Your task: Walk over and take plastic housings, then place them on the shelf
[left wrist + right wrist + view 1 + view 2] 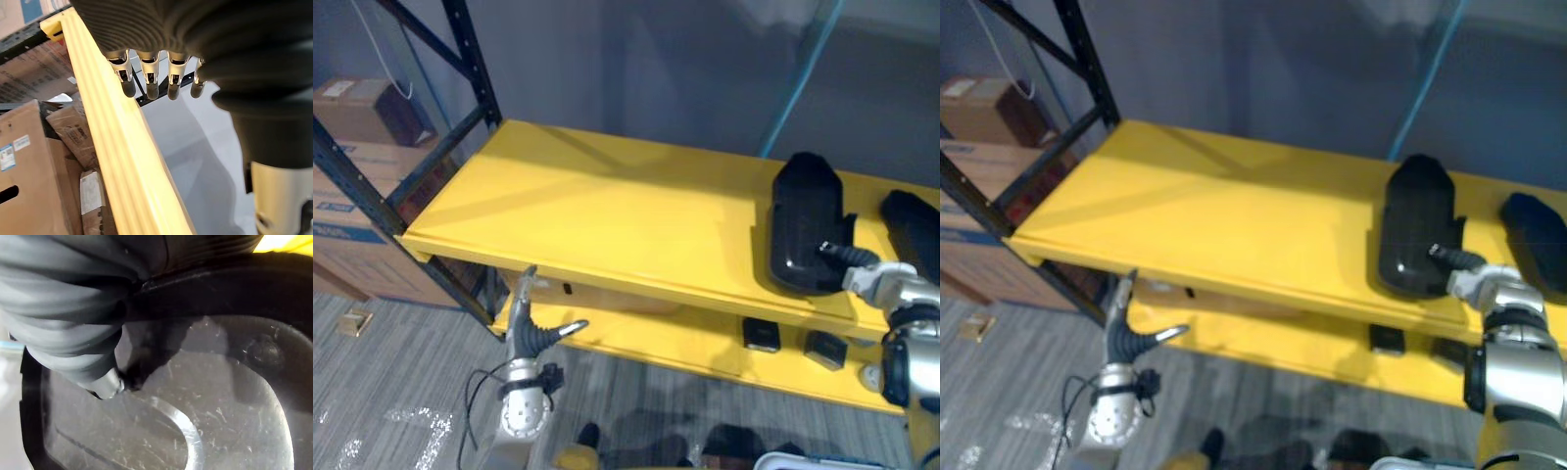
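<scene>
Right hand (867, 277) on black housing (803, 220), grip unclear; left hand (524, 331) released by shelf (607, 215); box label (7, 156) unreadable

The right hand (867, 277) sits at the near end of a black plastic housing (803, 211), but its dark cover hides the contact, so its grip cannot be told. A second housing (913, 227) is cut off by the right edge. Two dark objects (762, 335) on the lower shelf (685, 345) are too small to identify.
</scene>
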